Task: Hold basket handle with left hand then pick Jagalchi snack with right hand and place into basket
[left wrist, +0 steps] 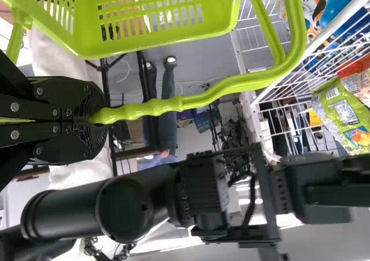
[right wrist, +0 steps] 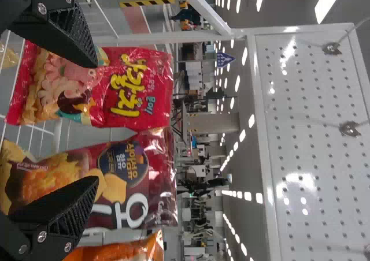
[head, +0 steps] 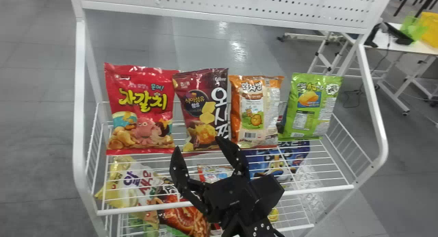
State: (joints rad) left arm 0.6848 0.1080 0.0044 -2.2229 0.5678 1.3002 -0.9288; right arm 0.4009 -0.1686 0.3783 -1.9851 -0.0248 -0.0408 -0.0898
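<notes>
Right pincer (head: 198,145): one, black, its fingers spread wide, nothing held between them. Raised before the upper wire shelf (head: 246,154), tips toward the row of bags.
Jagalchi snack (head: 140,110): one, red, upright, mostly left of the right pincer; the left fingertip lies in view over its lower right corner.
Maroon bag (head: 202,110): one, directly ahead of the fingers. Its upper edge meets the Jagalchi snack's — no clear slot there.
Orange bag (head: 254,110): one, right of the pincer's line, close beside the maroon.
Green bag (head: 309,107): one, farther right, a narrow gap before it.
Open room: a slim strip between the Jagalchi snack's outer edge and the left white post (head: 80,93); a wider one right of the green bag.
Left pincer (left wrist: 92,120): one, closed on the ribbed basket handle (left wrist: 217,92). Basket (left wrist: 144,46): one, lime green, its rim apart from the fingers — open space between rim and grip.
</notes>
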